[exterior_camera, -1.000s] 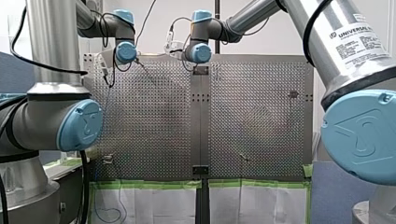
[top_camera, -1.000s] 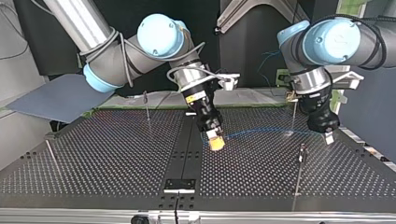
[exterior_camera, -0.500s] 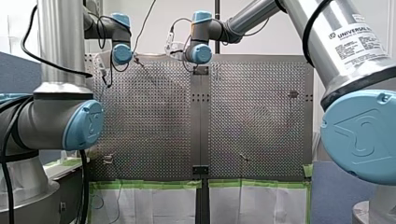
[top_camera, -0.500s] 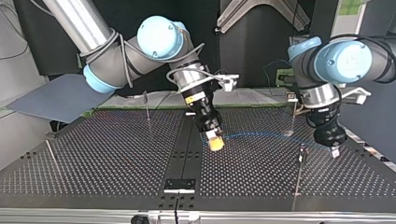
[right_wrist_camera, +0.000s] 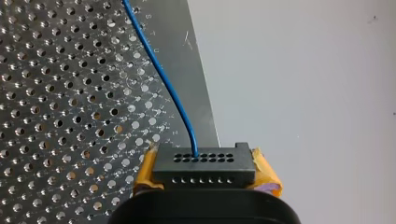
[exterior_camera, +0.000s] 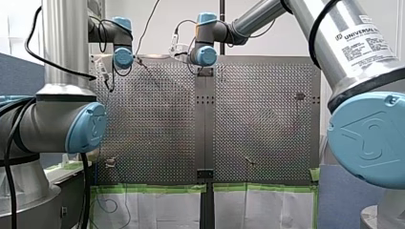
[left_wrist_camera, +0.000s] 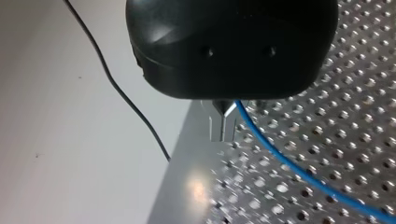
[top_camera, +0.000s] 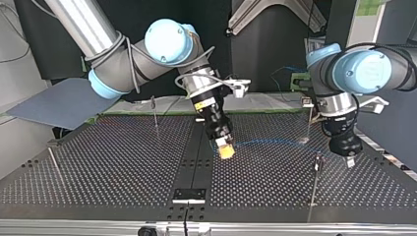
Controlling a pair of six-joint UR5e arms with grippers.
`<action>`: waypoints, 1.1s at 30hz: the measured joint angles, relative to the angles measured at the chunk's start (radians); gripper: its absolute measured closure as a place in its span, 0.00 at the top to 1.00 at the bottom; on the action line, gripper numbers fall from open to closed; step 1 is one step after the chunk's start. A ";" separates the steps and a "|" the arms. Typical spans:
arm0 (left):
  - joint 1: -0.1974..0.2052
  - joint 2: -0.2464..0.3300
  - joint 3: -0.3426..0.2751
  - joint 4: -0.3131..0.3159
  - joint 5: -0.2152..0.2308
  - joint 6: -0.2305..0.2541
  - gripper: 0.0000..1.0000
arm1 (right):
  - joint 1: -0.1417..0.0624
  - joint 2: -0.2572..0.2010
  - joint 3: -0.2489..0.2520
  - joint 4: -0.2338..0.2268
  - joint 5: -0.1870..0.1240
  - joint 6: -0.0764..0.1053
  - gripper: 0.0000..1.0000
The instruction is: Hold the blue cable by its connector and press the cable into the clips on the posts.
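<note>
In the top view my right gripper (top_camera: pixel 225 150), with yellow pads, hangs over the table's middle strip, shut on the black connector (right_wrist_camera: pixel 203 165). The thin blue cable (right_wrist_camera: pixel 163 77) leaves the connector's top. It arcs low over the perforated table (top_camera: pixel 123 162) as a blue line (top_camera: pixel 268 142) toward my left gripper (top_camera: pixel 348 158) at the view's right. That black gripper's metal fingers (left_wrist_camera: pixel 223 122) are shut, and the cable (left_wrist_camera: pixel 289 161) runs out from right beside them. A clip post (top_camera: pixel 315 183) stands just left of my left gripper.
More thin posts stand on the table: one (top_camera: pixel 155 115) behind my right arm, one (top_camera: pixel 308 123) near the far edge, and a bare rod (top_camera: pixel 55 166) at the top view's left. Green tape (exterior_camera: pixel 153 188) lines the table's near edge in the front view.
My left gripper has moved toward the top view's right and nearer that camera, up beside the front post, drawing the cable along. My right gripper has stayed nearly still.
</note>
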 joint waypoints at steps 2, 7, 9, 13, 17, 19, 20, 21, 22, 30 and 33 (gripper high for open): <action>0.004 -0.013 0.002 0.001 0.003 0.000 0.00 | -0.001 0.000 0.000 0.000 0.001 0.000 0.01; 0.010 -0.030 0.006 0.002 0.010 -0.001 0.00 | -0.005 0.002 0.000 0.001 0.001 0.000 0.01; 0.012 -0.032 0.006 0.003 0.012 -0.002 0.00 | -0.006 0.004 0.000 0.001 0.001 0.000 0.01; 0.026 -0.034 0.010 0.012 0.030 -0.017 0.00 | -0.008 0.010 0.000 0.000 0.001 0.000 0.01; 0.036 -0.042 0.015 0.019 0.063 -0.028 0.00 | -0.012 0.023 0.000 -0.001 0.004 0.000 0.01; 0.038 -0.050 0.021 0.018 0.077 -0.029 0.00 | -0.016 0.031 0.000 -0.002 0.005 0.000 0.01; 0.039 -0.058 0.026 0.017 0.085 -0.029 0.00 | -0.017 0.034 0.000 -0.003 0.006 0.000 0.01; 0.039 -0.063 0.031 0.017 0.091 -0.029 0.00 | -0.019 0.037 0.000 -0.004 0.006 0.000 0.01; 0.039 -0.069 0.035 0.016 0.095 -0.030 0.00 | -0.021 0.040 -0.001 -0.006 0.006 0.000 0.01; 0.048 -0.087 0.079 0.018 0.109 -0.058 0.00 | -0.046 0.054 -0.014 -0.010 0.002 0.001 0.01; 0.054 -0.097 0.099 0.014 0.111 -0.070 0.00 | -0.058 0.056 -0.024 -0.010 0.001 0.001 0.01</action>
